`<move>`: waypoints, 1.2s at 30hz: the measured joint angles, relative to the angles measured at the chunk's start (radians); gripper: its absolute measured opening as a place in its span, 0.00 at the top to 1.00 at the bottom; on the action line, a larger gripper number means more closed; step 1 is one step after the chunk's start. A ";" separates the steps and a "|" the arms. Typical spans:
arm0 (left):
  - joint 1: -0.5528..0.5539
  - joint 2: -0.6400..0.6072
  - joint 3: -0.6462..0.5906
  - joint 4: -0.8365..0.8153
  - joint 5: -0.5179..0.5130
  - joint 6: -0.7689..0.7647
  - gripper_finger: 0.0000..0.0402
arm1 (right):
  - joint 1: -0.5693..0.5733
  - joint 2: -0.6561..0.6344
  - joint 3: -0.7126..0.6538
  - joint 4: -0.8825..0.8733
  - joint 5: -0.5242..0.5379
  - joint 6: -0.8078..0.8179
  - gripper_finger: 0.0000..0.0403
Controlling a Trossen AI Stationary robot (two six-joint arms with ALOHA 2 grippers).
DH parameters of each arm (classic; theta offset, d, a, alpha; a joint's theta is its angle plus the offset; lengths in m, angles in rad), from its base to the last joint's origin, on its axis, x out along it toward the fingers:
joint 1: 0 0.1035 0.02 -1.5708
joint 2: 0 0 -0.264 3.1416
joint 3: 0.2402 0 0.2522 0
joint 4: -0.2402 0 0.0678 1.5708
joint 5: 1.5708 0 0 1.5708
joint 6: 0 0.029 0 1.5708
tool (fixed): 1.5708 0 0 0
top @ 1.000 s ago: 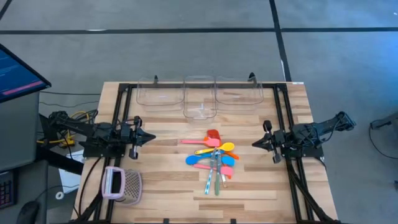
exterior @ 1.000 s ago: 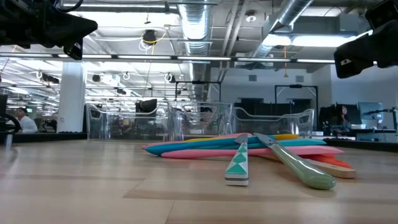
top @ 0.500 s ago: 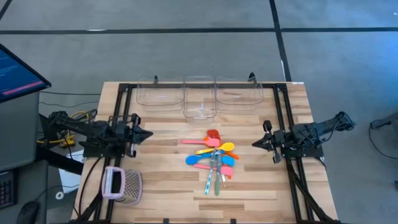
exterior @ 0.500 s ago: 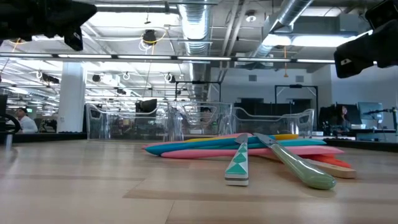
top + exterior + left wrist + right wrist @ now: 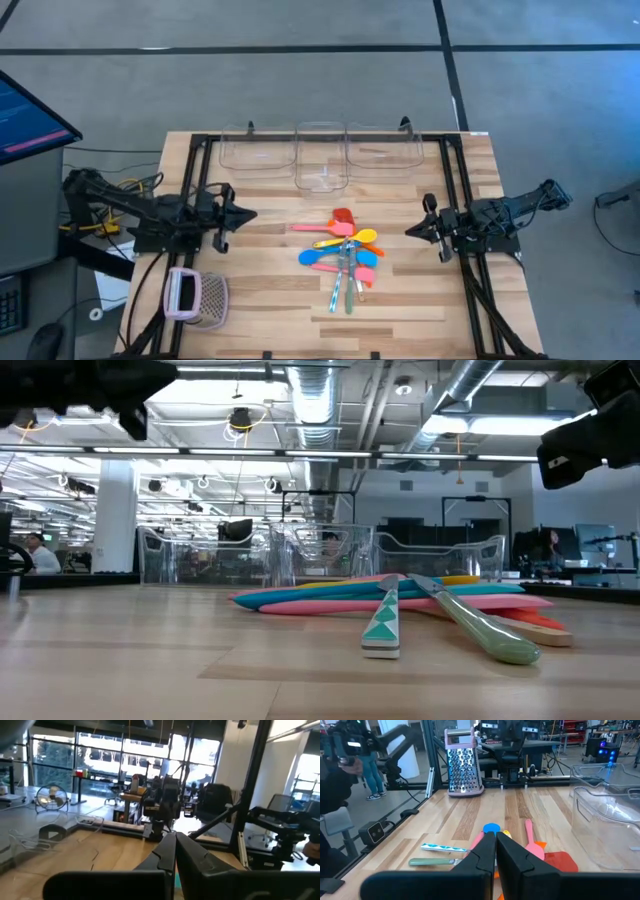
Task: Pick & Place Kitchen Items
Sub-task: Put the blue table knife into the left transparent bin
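A pale wooden worktop (image 5: 260, 290) framed by black rails stands on a grey floor, and the low view looks across it into a large hall of lights, ducts and desks. At twelve o'clock on the worktop three clear plastic bins (image 5: 321, 152) stand side by side along the far edge. At about seven o'clock a pink-handled metal box grater (image 5: 196, 296) lies near the left rail.

The kitchen items (image 5: 343, 257) lie in one loose heap just right of the worktop's centre, well apart from both arms. In the heap, a red-headed spatula (image 5: 341, 217) lies toward twelve o'clock, a yellow spoon (image 5: 350, 239) and a pink spoon (image 5: 312, 228) cross below it, a blue spoon (image 5: 315, 259) points toward nine o'clock, and the teal-handled cutlery (image 5: 341, 290) reaches toward six o'clock.

The left hand (image 5: 250, 213) hovers above the worktop at nine o'clock, pointing at the heap, its fingers (image 5: 167, 851) pressed together and holding nothing. The right hand (image 5: 410, 232) hovers at three o'clock, facing the heap from the other side, its fingers (image 5: 489, 849) likewise pressed together on nothing.
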 joint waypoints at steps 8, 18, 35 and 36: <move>0.075 0.326 0.250 0.002 0.000 -0.028 1.00 | 0.000 0.000 0.000 0.001 0.000 0.000 0.98; 0.185 0.706 0.534 -0.028 0.034 -0.220 1.00 | 0.000 0.000 0.000 0.001 0.000 0.000 0.98; 0.192 1.046 0.993 -0.594 0.256 -0.625 1.00 | 0.000 0.000 0.002 -0.010 0.000 0.125 0.98; 0.192 1.051 0.997 -0.629 0.261 -0.646 1.00 | 0.000 0.000 0.002 -0.010 0.000 0.142 0.98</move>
